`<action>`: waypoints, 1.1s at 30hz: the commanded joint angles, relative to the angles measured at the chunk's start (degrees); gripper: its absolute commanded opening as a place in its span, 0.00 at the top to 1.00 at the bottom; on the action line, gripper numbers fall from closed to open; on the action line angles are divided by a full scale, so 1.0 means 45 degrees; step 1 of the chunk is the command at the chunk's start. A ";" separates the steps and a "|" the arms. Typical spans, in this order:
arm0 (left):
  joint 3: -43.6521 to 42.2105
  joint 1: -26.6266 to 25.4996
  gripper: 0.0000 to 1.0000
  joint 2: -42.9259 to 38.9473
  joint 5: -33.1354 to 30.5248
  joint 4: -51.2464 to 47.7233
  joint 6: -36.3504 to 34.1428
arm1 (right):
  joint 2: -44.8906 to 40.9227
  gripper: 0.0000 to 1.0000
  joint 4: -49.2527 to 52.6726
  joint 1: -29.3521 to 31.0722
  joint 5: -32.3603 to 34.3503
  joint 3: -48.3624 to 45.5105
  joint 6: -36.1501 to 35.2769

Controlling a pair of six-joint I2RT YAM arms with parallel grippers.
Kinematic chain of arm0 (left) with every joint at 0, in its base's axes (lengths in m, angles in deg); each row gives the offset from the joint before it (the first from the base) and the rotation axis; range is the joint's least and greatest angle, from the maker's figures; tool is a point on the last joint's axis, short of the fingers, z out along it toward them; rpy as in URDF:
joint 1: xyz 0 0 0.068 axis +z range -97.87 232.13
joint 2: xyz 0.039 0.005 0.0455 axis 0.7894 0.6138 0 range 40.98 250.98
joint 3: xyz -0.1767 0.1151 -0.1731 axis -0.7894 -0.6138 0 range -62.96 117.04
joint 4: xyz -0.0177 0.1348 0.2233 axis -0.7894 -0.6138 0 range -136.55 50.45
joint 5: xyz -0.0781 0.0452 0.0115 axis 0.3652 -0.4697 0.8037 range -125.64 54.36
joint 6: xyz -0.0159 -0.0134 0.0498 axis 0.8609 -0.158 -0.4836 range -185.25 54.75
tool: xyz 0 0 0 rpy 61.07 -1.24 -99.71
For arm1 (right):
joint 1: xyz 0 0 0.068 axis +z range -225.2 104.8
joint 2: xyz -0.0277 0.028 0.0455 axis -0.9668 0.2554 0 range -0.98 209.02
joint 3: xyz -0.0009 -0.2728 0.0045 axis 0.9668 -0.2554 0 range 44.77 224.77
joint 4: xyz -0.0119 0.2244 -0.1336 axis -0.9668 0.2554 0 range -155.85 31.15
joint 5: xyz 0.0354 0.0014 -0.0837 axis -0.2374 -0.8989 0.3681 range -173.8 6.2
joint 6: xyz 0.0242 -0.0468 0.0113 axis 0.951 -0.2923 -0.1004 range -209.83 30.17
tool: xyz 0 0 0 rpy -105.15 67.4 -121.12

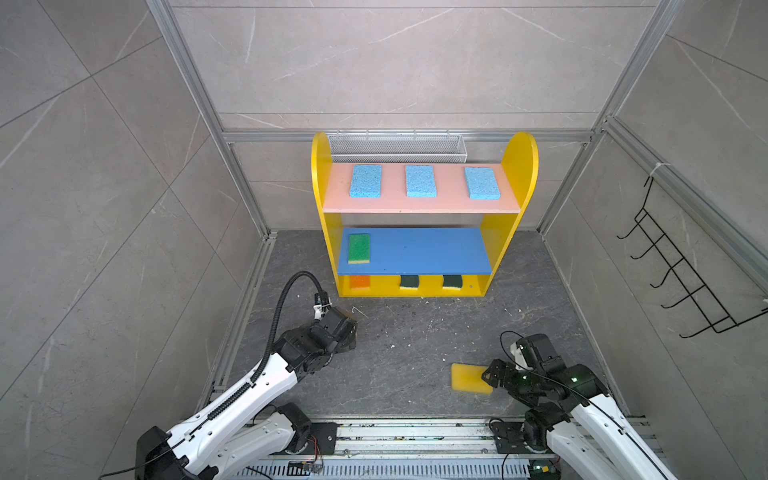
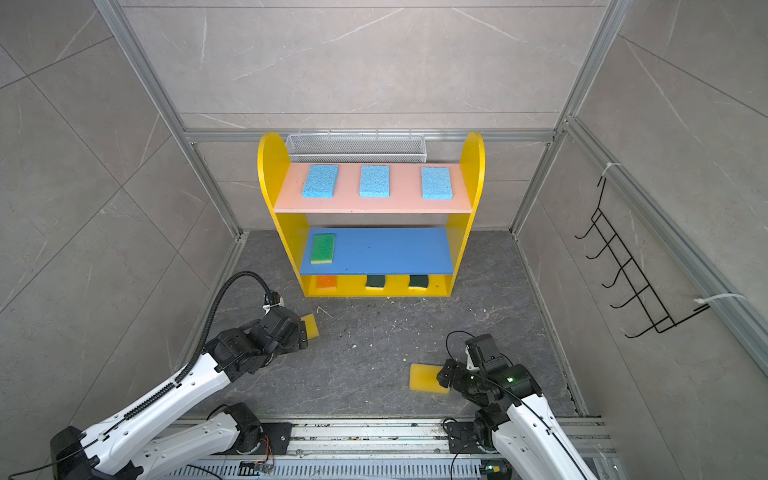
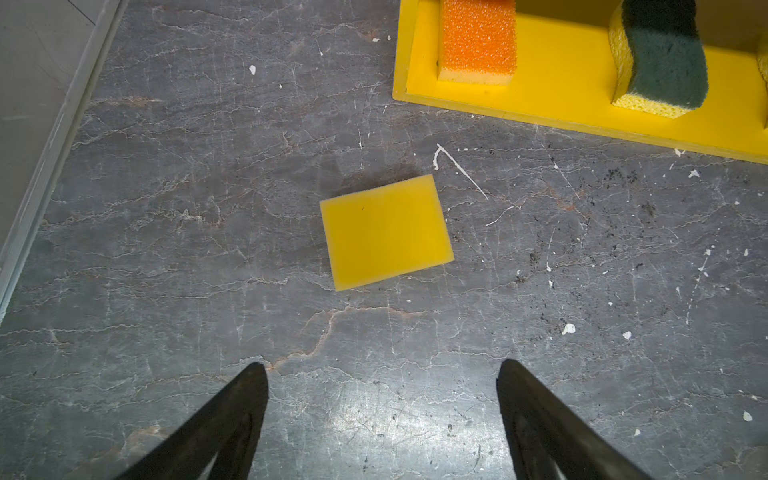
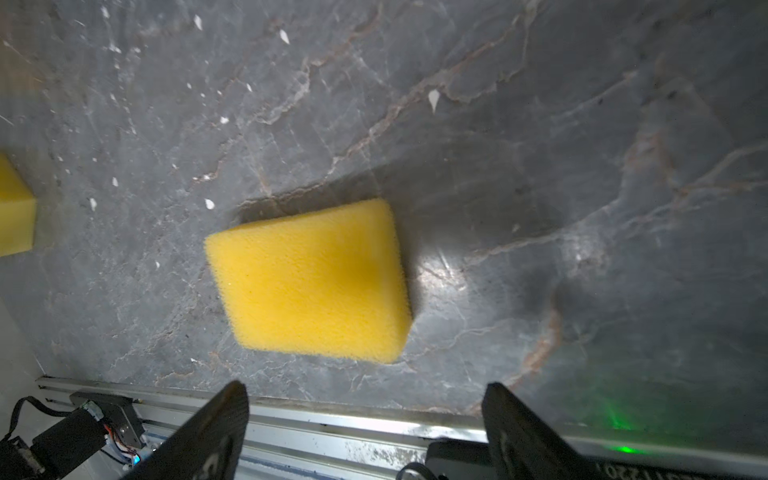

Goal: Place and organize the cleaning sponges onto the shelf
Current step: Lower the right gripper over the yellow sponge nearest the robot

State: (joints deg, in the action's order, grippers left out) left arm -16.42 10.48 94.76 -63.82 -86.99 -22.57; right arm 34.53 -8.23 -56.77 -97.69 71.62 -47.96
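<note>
Gray desk (image 1: pixel 415 345) before the shelf (image 1: pixel 517 174) is bearing the left sponge (image 3: pixel 386 232) ahead of the left end effector (image 3: pixel 381 365), the right sponge (image 1: pixel 465 377) nearer the right end effector (image 4: pixel 365 385); both are gaping, empty.

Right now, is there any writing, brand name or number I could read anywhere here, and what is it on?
On the black robot part in the right wrist view: pale print, cut off and blurred, unreadable.
On the shelf and the yellow sponge: no lettering visible.

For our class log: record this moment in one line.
left gripper open; right gripper open; two rectangular yellow foam sponges on floor, ungrasped
</note>
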 commanded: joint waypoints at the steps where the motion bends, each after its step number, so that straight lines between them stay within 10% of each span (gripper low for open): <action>1: -0.0084 -0.0033 0.11 -0.0553 0.0009 0.0144 -0.0287 | 0.0642 0.09 -0.0080 0.0169 0.0079 -0.0259 0.0384; 33: -0.0304 -0.0032 0.11 -0.2169 -0.0569 -0.0740 -0.0322 | 0.9637 0.10 -1.0365 0.7419 0.0946 0.3249 0.3318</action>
State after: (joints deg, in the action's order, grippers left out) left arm -17.60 10.48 86.32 -64.10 -88.58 -23.34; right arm 77.69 -50.83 -24.59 -94.24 83.60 -34.87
